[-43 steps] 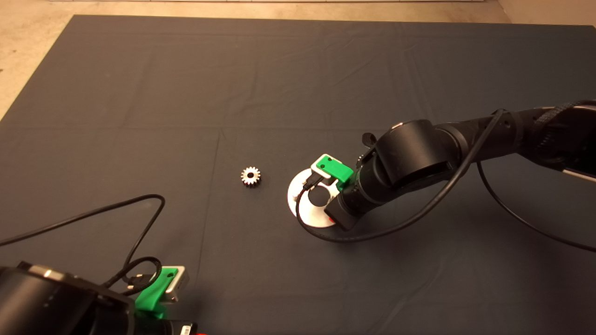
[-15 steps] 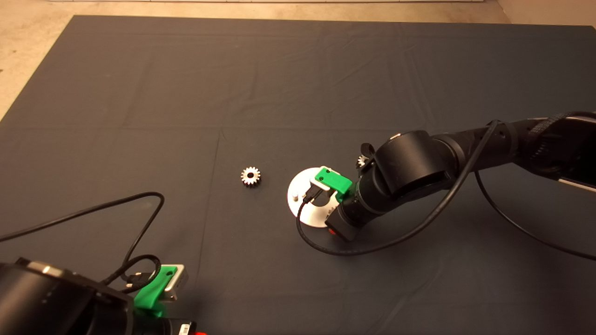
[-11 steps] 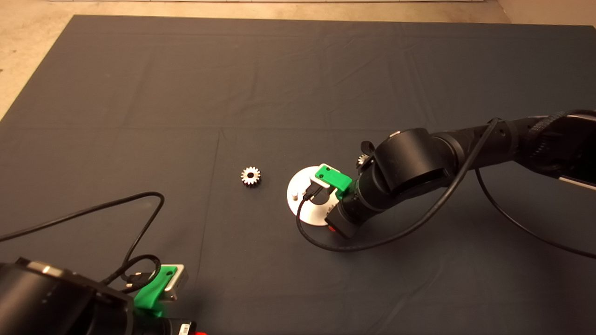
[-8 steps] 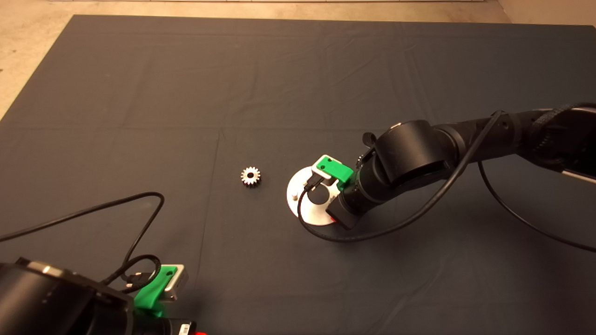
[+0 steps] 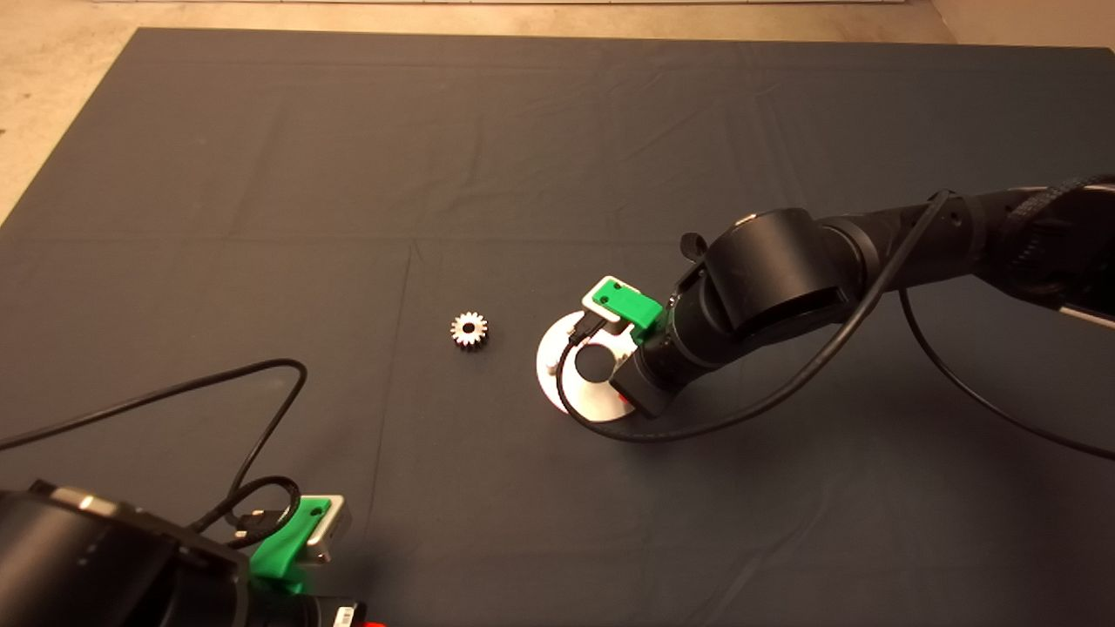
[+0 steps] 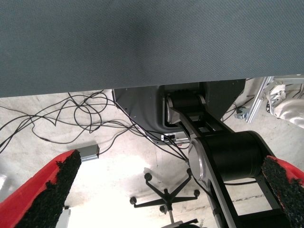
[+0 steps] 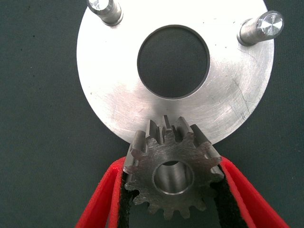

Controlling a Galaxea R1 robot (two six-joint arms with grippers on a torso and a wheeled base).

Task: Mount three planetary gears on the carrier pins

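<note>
Right gripper (image 7: 173,190) is pinching a planetary gear (image 7: 172,173) flat over the disc (image 7: 118,95) rim; two bare carrier pins (image 7: 105,10) are standing at eleven and one o'clock beyond.

Silvery-grey gear (image 7: 173,175) between red, black-padded fingers (image 7: 104,199); shiny silver disc (image 7: 118,95); dark grey mat (image 5: 261,174).

Right gripper (image 7: 173,190) fingers cut off by frame edge. Held gear (image 7: 173,176) covers third carrier pin and disc (image 7: 228,109) rim. Head view: arm hides part of disc, gear too.
</note>
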